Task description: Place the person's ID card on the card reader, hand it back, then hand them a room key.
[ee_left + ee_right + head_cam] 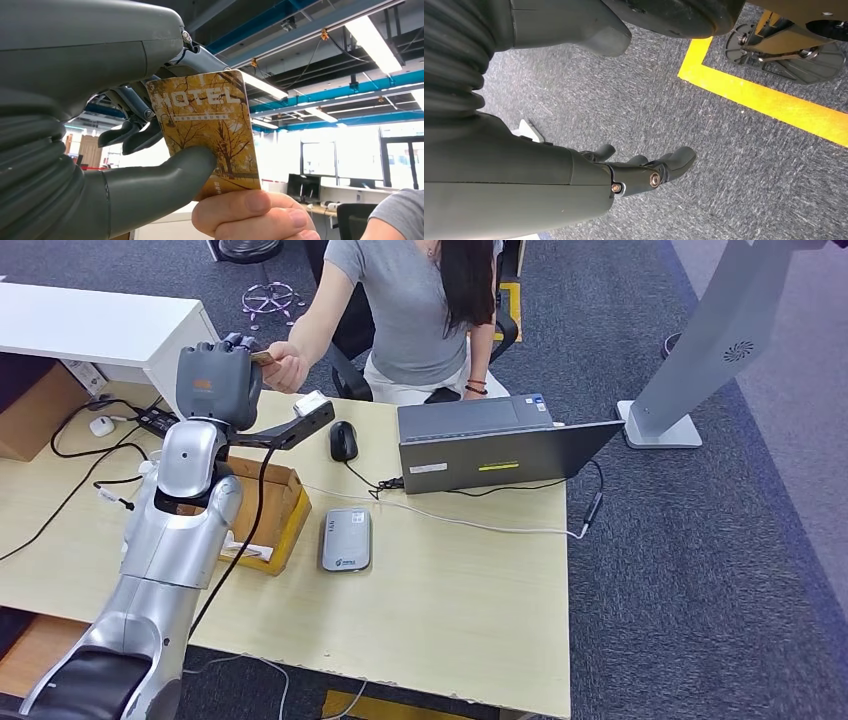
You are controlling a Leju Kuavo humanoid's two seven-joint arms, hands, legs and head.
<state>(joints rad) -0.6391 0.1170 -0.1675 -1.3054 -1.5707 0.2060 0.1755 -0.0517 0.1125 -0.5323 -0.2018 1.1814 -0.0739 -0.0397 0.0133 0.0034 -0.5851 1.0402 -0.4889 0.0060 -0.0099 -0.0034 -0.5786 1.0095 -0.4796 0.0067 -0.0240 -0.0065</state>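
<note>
We've got the room key (207, 132) pinched under our left hand (150, 165) thumb; its long edge runs out from the hand into the person's fingers (250, 212), already gripping the far end.

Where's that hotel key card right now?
The hotel key card is above the desk's back edge, left of the laptop in the head view, pinched by the robot's left hand while the person's hand grips its other end.
</note>
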